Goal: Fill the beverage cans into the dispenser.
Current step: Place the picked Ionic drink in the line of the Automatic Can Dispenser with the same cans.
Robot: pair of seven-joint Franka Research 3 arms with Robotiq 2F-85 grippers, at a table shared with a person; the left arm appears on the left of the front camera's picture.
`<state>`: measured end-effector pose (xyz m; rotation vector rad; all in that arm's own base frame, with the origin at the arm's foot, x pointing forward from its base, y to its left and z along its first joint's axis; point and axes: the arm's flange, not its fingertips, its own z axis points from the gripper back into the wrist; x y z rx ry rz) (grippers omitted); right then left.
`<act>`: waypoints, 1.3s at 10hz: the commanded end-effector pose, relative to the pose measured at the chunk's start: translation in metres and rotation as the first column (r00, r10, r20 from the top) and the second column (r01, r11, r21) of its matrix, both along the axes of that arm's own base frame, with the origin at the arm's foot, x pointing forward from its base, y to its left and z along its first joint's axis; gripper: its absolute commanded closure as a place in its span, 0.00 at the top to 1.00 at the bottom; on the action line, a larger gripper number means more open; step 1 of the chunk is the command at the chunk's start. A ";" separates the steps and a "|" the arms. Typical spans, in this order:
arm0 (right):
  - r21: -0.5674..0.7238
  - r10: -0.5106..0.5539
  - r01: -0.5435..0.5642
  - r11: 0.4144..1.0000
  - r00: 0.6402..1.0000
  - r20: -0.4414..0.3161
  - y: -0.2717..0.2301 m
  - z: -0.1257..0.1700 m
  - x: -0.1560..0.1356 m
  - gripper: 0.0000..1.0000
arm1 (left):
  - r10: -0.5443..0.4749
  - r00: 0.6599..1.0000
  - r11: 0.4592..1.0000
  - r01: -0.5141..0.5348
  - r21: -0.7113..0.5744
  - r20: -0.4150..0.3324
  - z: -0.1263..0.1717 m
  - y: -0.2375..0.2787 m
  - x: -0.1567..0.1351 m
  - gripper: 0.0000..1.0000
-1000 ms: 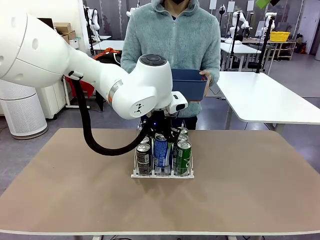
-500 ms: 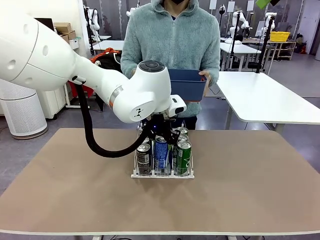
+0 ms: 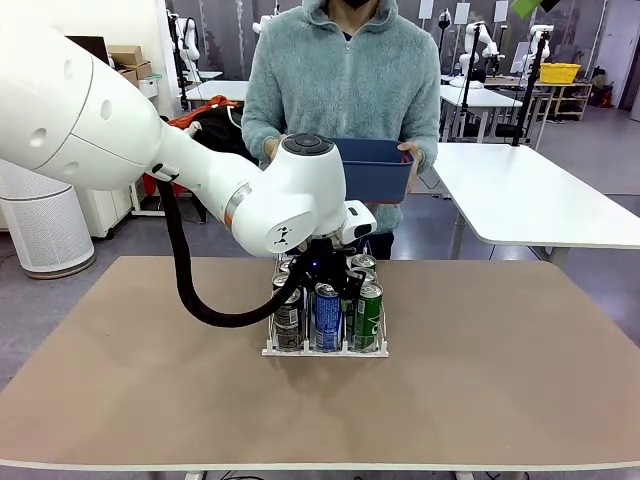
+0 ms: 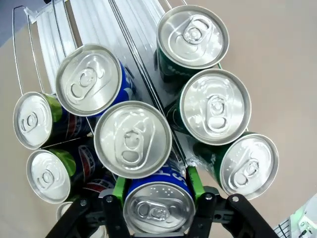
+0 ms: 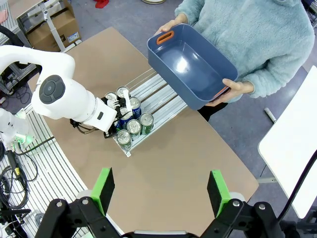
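Left gripper (image 4: 157,208) clamps blue can (image 4: 158,208), pads either side, lowering it into dispenser (image 3: 324,348) middle lane on table; seated or not, apparently unclear. Right gripper (image 5: 161,191) spread wide, idle above. Person holds blue bin (image 5: 190,64).

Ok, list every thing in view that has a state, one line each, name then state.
left gripper: shut on the blue can, in the middle lane.
blue can: upright, gripped between the green pads.
right gripper: open, high above the table.
dispenser: on the table, cans upright at one end of all three lanes, far stretch bare.
blue bin: empty, held tilted in the person's hands.
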<state>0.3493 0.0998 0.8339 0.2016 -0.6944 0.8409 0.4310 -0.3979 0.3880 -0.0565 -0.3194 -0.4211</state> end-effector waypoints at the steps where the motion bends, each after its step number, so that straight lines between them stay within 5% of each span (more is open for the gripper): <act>1: -0.002 -0.002 0.002 1.000 1.000 -0.001 0.001 0.000 0.000 1.00 | 0.022 1.000 0.999 -0.022 -0.036 0.003 0.000 0.003 -0.006 0.57; 5: -0.002 -0.002 0.002 1.000 1.000 -0.001 0.001 0.000 0.000 1.00 | 0.007 1.000 1.000 -0.007 -0.004 -0.005 0.000 0.001 0.000 0.57; 6: -0.002 -0.002 0.002 1.000 1.000 -0.001 0.001 0.000 0.000 1.00 | 0.007 1.000 1.000 -0.007 -0.008 -0.011 0.000 0.003 0.000 0.77; 7: -0.002 -0.002 0.002 1.000 1.000 -0.001 0.001 0.000 0.000 1.00 | 0.026 1.000 1.000 -0.026 -0.011 0.002 0.006 0.004 -0.002 0.77; 8: -0.002 -0.002 0.002 1.000 1.000 -0.001 0.001 0.000 0.000 1.00 | 0.044 0.999 0.999 -0.044 -0.004 0.016 0.012 0.005 -0.006 0.97; 9: -0.002 -0.002 0.002 1.000 1.000 -0.001 0.001 0.000 0.000 1.00 | 0.044 0.999 0.999 -0.044 0.004 0.024 0.018 0.008 -0.010 0.81; 10: -0.002 -0.002 0.002 1.000 1.000 -0.001 0.001 0.000 0.000 1.00 | 0.048 0.998 0.999 -0.048 0.010 0.039 0.024 0.009 -0.013 1.00; 13: -0.002 -0.002 0.002 1.000 1.000 -0.001 0.001 0.000 0.000 1.00 | 0.043 0.995 0.999 -0.044 0.010 0.095 0.044 0.010 -0.021 1.00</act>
